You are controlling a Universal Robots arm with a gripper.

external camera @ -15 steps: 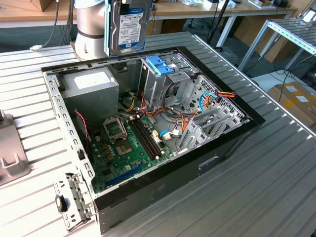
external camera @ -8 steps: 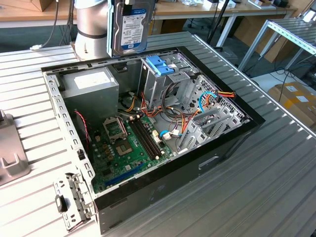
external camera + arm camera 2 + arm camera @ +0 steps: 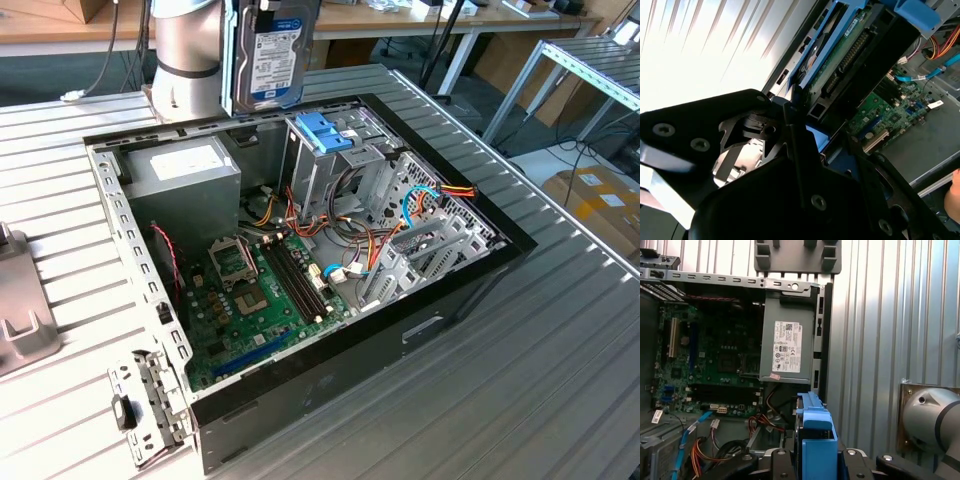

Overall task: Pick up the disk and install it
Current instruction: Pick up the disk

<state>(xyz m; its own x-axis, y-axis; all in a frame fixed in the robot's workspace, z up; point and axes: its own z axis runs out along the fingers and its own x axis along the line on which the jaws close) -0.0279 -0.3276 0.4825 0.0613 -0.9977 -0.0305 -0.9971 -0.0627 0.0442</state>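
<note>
The disk (image 3: 272, 55) hangs upright in the air above the far side of the open computer case (image 3: 455, 290), its white label with a blue band facing the exterior camera. In the first wrist view its blue plastic rail (image 3: 816, 437) sits between the black fingers of my gripper (image 3: 815, 462), which is shut on it. The second wrist view shows the disk's circuit-board side (image 3: 850, 55) and blue rail, held edge-on in the gripper (image 3: 800, 117) above the case interior. The disk is beside the upright metal cage with a blue top (image 3: 325, 135), above and apart from it.
Inside the case lie a grey power supply box with a white sticker (image 3: 185, 175), the green motherboard (image 3: 265, 300) and bundles of coloured cables (image 3: 430, 200). The arm's silver base (image 3: 185, 55) stands behind the case. A grey bracket (image 3: 20, 310) sits on the slatted table at the exterior view's left.
</note>
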